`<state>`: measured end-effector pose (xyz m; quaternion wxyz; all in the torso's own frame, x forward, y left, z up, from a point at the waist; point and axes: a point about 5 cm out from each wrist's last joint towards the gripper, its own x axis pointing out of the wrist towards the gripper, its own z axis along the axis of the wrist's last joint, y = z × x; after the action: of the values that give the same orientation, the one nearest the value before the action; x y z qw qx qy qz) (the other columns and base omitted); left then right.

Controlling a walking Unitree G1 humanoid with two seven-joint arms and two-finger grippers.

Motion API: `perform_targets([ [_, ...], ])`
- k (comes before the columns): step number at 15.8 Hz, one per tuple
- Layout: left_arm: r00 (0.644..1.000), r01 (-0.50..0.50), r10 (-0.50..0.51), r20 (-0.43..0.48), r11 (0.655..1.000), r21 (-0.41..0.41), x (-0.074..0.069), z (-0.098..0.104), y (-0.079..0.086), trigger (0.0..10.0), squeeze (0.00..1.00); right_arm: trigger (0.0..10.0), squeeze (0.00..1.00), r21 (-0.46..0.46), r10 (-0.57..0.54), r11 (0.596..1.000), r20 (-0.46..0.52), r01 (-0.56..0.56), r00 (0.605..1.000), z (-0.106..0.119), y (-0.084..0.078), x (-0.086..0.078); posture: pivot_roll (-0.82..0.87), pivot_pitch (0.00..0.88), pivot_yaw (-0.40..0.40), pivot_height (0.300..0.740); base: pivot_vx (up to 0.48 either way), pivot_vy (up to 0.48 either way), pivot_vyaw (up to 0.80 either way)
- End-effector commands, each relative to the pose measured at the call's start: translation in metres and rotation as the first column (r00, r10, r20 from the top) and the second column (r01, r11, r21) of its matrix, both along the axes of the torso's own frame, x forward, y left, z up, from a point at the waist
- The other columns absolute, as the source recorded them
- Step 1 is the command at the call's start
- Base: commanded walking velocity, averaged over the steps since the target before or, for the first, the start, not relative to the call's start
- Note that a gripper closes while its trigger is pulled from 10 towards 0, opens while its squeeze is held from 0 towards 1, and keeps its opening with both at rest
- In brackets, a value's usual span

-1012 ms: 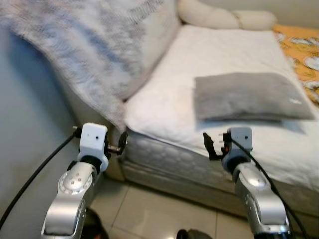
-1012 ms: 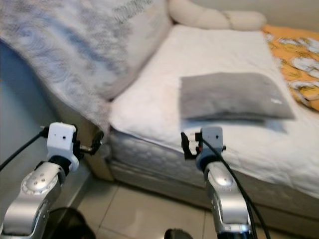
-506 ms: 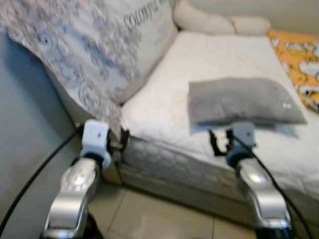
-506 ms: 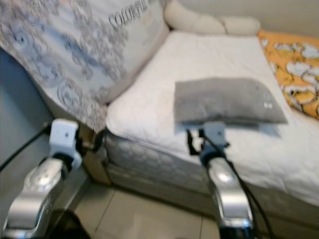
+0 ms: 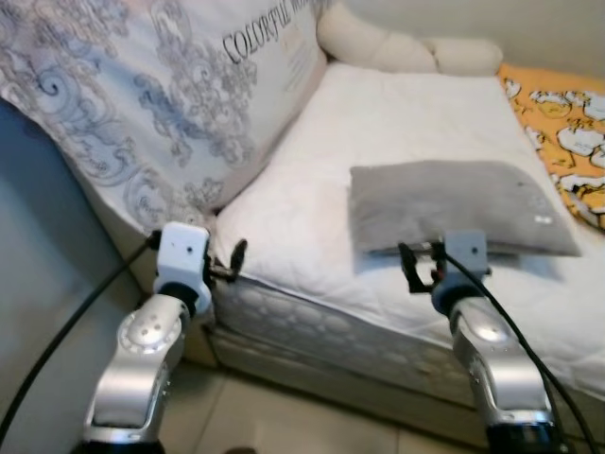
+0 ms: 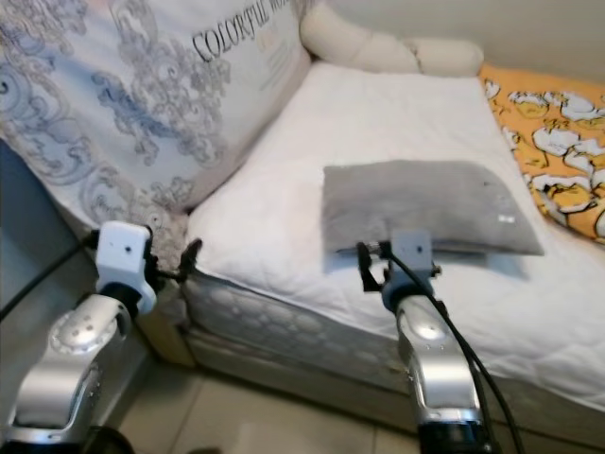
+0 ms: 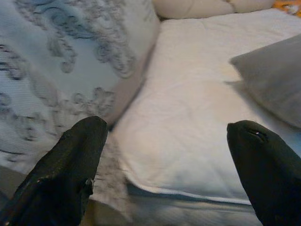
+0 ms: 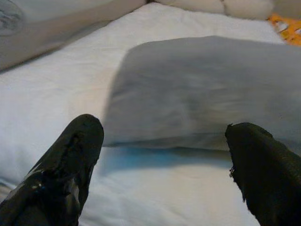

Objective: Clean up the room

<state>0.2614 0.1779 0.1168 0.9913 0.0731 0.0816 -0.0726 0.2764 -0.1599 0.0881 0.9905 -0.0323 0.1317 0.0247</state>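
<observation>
Right gripper [image 5: 423, 268], fingers spread wide, hovers at the near edge of the bed [image 5: 312, 218], just in front of the grey pillow [image 5: 454, 205] that lies flat at the centre right of the frame. In its wrist view the pillow's near edge sits between the two open fingers, not yet touched. Left gripper [image 5: 230, 265] — also spread and holding nothing — hangs at the lower left, near the mattress corner and below the large patterned pillow [image 5: 161, 95] leaning in the upper left.

Judging by the pose, the step in hand is the approach to the grey pillow; the next move calls for reaching forward so the fingers straddle its edge, then closing on the soft fabric.

Counted: one grey pillow, one patterned pillow, one cream bolster [image 5: 406, 52] at the top of the frame, and one orange printed blanket [image 5: 562, 123] at the right edge.
</observation>
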Motion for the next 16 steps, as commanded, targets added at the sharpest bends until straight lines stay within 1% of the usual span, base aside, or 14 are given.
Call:
perform_targets([
  [1, 1.0, 0.004, -0.004, 0.018, 1.0, -0.004, 0.003, 0.004, -0.002, 10.0, 0.0, 10.0, 0.0, -0.02, -0.002, 1.0, 0.009, 0.002, 1.0, 0.002, -0.003, 0.002, -0.01, 0.0, 0.025, 0.74, 0.33, 0.0, -0.77],
  [3, 1.0, 0.005, -0.005, 0.016, 1.0, -0.005, 0.003, 0.003, -0.003, 10.0, 0.0, 10.0, 0.0, -0.016, -0.014, 1.0, 0.024, 0.014, 1.0, 0.005, -0.006, 0.004, -0.01, 0.0, 0.027, 0.74, 0.33, 0.0, -0.77],
  [5, 1.0, 0.006, -0.006, 0.021, 1.0, -0.005, 0.005, 0.004, -0.002, 10.0, 0.0, 10.0, 0.0, -0.022, 0.01, 1.0, 0.04, -0.009, 0.999, 0.008, -0.004, 0.007, -0.02, 0.0, 0.029, 0.74, 0.328, 0.0, 0.0],
  [10, 1.0, 0.01, -0.01, 0.028, 1.0, -0.004, 0.008, 0.004, -0.003, 10.0, 0.0, 10.0, 0.0, -0.022, 0.0, 1.0, 0.048, 0.001, 0.999, 0.009, -0.006, 0.012, -0.01, 0.0, 0.024, 0.74, 0.329, 0.0, 0.0],
  [12, 0.999, 0.008, -0.008, 0.04, 1.0, 0.0, 0.012, 0.007, -0.001, 10.0, 0.0, 10.0, 0.0, -0.023, 0.015, 1.0, 0.055, -0.013, 0.998, 0.01, -0.002, 0.014, -0.02, 0.0, 0.028, 0.74, 0.33, 0.0, 0.0],
  [14, 0.999, 0.01, -0.01, 0.042, 1.0, 0.001, 0.012, 0.007, -0.001, 10.0, 0.0, 10.0, 0.0, -0.031, 0.03, 0.999, 0.057, -0.028, 0.998, 0.01, 0.0, 0.015, -0.02, 0.0, 0.027, 0.74, 0.33, 0.0, 0.0],
  [16, 0.999, 0.016, -0.016, 0.043, 1.0, -0.001, 0.011, 0.006, -0.003, 10.0, 0.0, 10.0, 0.0, -0.024, 0.021, 1.0, 0.045, -0.02, 0.999, 0.008, -0.002, 0.014, -0.01, 0.0, 0.019, 0.74, 0.33, 0.0, 0.0],
])
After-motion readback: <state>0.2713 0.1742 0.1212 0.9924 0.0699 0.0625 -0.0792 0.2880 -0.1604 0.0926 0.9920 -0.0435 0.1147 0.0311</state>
